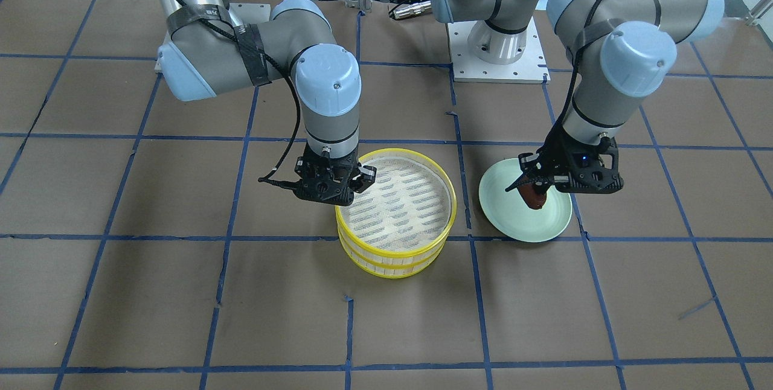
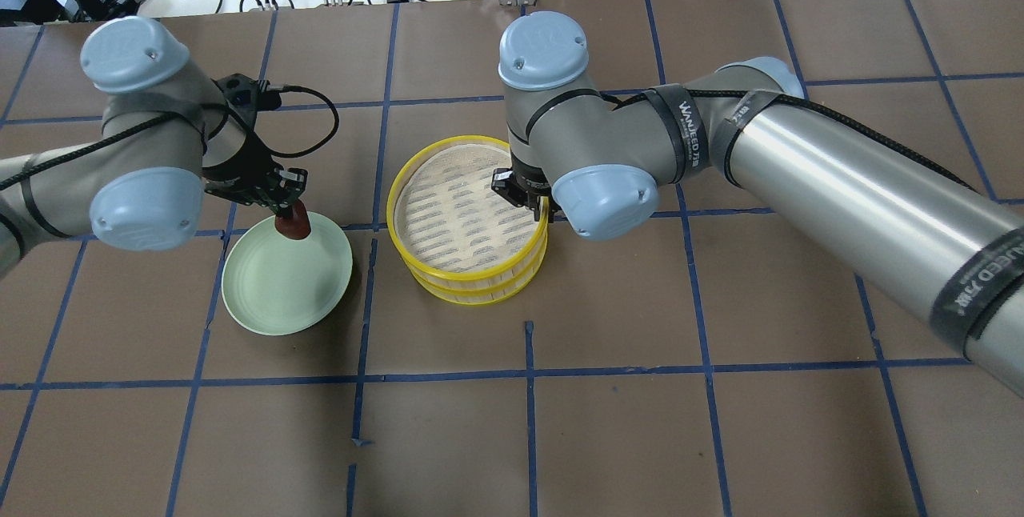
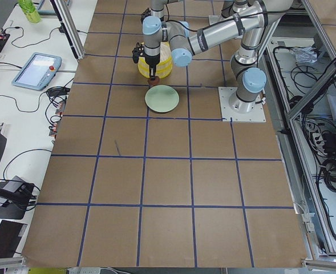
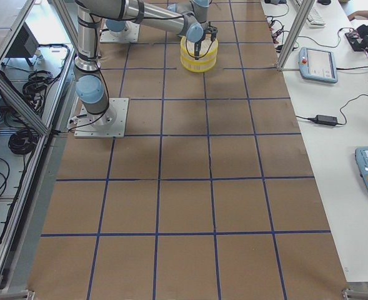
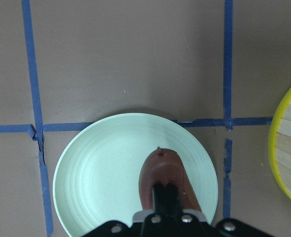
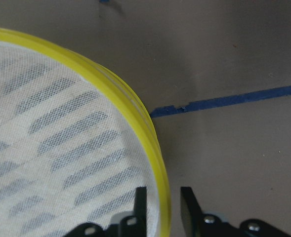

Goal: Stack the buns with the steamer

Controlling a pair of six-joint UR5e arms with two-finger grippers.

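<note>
My left gripper [image 2: 290, 211] is shut on the dark reddish-brown bun [image 5: 165, 168] and holds it at the robot-side edge of the pale green plate [image 5: 101, 173], well above it. The bun also shows in the front view [image 1: 535, 198]. The yellow steamer [image 2: 464, 283], two tiers stacked with a white mesh liner on top, stands beside the plate. My right gripper [image 6: 162, 197] straddles the steamer's rim [image 6: 135, 106], one finger inside and one outside, with small gaps on both sides. The white bun is not in view.
The table is brown paper with a blue tape grid [image 1: 471, 269]. The plate [image 1: 531, 224] and the steamer [image 1: 392, 257] stand a short gap apart. Arm base plates [image 1: 498, 61] sit at the robot side. Cables and a tablet lie off the table ends.
</note>
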